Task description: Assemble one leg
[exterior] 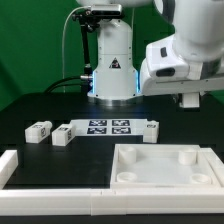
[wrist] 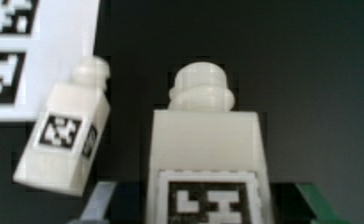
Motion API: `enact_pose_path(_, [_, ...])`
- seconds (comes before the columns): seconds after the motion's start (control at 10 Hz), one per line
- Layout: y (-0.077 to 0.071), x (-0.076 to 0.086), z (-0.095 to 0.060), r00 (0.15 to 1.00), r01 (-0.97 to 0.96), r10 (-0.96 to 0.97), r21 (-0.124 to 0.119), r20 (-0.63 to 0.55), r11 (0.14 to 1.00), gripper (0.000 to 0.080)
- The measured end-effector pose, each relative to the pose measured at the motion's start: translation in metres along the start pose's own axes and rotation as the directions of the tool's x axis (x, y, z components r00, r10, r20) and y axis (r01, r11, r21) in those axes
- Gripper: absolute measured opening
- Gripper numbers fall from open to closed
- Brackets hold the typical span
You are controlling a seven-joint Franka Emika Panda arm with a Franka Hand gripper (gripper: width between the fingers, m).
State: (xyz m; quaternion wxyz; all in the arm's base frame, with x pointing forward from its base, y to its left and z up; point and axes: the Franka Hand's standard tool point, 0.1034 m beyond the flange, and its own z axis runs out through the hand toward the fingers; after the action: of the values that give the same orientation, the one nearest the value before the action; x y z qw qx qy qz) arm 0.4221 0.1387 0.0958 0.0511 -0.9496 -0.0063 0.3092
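Gripper (exterior: 190, 98) hangs under the wrist at the exterior view's right, above the black table (exterior: 30, 100) and behind the tabletop panel (exterior: 165, 168). Exterior view too coarse to resolve anything between the fingertips.

Wrist view: leg (wrist: 205, 140) fills the middle of the frame, square tag on its near end and rounded peg end pointing away from the camera. Fingers (wrist: 104, 200) show only as dark slivers at the frame's edge, one on each side of the tag end, and both stand clear of the white body. The opening is therefore wider than the leg, which it has not yet clamped by that end.

Slanted leg (wrist: 69, 130) lies on the table just beside the middle one, not touching it. Its peg end reaches the edge of the marker board (wrist: 19, 50).

Exterior view, other parts:
- leg A (exterior: 40, 128) and leg B (exterior: 63, 135) are near each other, to the left of the board
- leg C (exterior: 152, 129) is just at the board's right end
- the panel lies flat at front right, round corner sockets facing up
- white rail (exterior: 50, 190) runs along the front edge and turns back at the left
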Motion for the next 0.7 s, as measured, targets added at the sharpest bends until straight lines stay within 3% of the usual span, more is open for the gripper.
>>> enact_pose_path(0.1, [0.010,0.001,-0.014,0.999,0.042,-0.042,0.002,-0.033,0.999,0.0288])
enact_pose_path(0.2, [0.022,0.012,-0.033,0.991,0.064,-0.064,-0.003,-0.114,0.998,0.0288])
enact_pose_path(0.4, [0.032,0.030,-0.061,0.948,0.086,-0.086,-0.014,-0.305,0.996,0.0288])
enact_pose_path(0.6, [0.035,0.048,-0.083,0.871,0.099,-0.101,-0.029,-0.481,0.995,0.0288])
enact_pose_path(0.7, [0.037,0.049,-0.081,0.810,0.094,-0.102,-0.044,-0.578,0.995,0.0288])
